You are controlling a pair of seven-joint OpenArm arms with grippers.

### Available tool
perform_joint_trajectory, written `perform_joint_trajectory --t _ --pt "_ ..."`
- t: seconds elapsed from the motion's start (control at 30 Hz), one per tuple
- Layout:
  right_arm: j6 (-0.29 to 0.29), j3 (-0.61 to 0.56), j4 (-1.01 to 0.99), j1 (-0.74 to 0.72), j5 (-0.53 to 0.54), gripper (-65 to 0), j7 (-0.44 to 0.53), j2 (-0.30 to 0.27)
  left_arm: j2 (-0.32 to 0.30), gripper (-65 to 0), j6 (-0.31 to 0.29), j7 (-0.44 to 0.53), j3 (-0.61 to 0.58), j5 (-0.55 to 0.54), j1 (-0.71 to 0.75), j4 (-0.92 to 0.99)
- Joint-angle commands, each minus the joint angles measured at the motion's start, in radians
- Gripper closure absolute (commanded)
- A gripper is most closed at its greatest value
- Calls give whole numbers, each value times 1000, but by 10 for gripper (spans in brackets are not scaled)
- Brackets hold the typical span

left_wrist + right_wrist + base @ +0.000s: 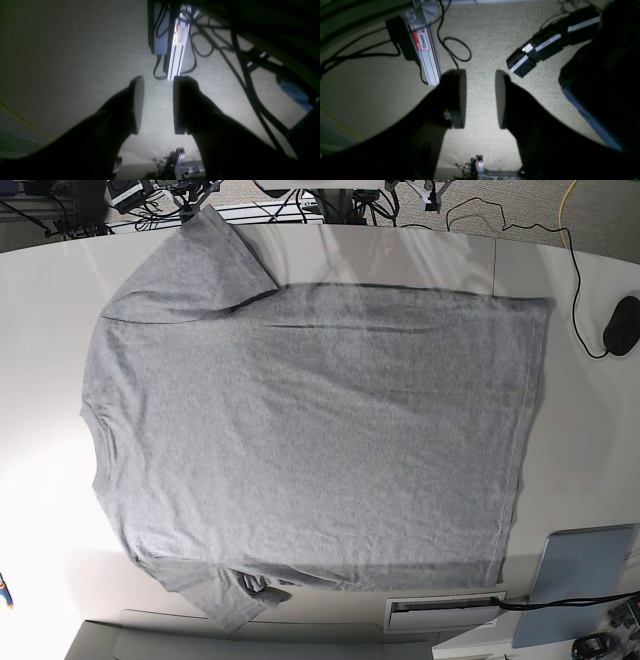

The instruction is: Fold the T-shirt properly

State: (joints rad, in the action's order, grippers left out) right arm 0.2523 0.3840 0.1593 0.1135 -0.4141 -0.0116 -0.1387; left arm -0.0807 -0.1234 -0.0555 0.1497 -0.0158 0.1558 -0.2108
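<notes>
The heather-grey T-shirt lies spread flat on the white table in the base view, plain side up. Its neck points left and its hem right, with one sleeve at the top left and the other crumpled at the bottom left. Neither arm shows in the base view. In the left wrist view my left gripper hangs over carpeted floor, its jaws apart with nothing between them. My right gripper stands the same way in the right wrist view, open and empty. The shirt shows in neither wrist view.
A black computer mouse with its cable lies at the table's right edge. A grey flat pad and a white box sit at the front right. Below the grippers are an aluminium rail, loose cables and a black arm segment.
</notes>
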Motion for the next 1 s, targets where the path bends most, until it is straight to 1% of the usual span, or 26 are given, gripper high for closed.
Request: perform_joint_trajectory --t 0.0,0.07,0.17,0.3,0.43,0.5,0.63,0.77,0.83,0.97 --pt "2 2 3 3 5 -200 -8 -11 -3 -213 1 -23 -3 -2 5 -18" --pt "2 2 3 3 5 -200 -16 -11 -3 -213 1 -69 -3 -2 5 -48" --pt "2 2 3 3 6 -200 -23 -11 -3 -213 1 -111 -3 -2 5 -76" --pt "2 2 3 3 6 -200 -24 -13 -3 -213 1 -109 -3 -2 18 -94" --pt "2 2 5 16 77 -200 -24 -29 -3 -213 1 -105 -3 5 45 -131" --pt "4 1 7 24 84 -200 -21 -39 -4 -213 2 -101 -3 24 63 -159" --pt "6 1 53 68 84 -200 -17 -53 -3 -213 36 -101 -3 43 102 -230" --pt "42 1 148 134 84 -200 -20 -59 -3 -213 37 -103 -3 43 145 -300" --pt "71 1 206 175 84 -200 -22 -58 -3 -213 37 -104 -3 48 169 -333" --pt "119 1 337 274 85 -200 -24 -58 -3 -213 37 -117 -3 108 237 -415"
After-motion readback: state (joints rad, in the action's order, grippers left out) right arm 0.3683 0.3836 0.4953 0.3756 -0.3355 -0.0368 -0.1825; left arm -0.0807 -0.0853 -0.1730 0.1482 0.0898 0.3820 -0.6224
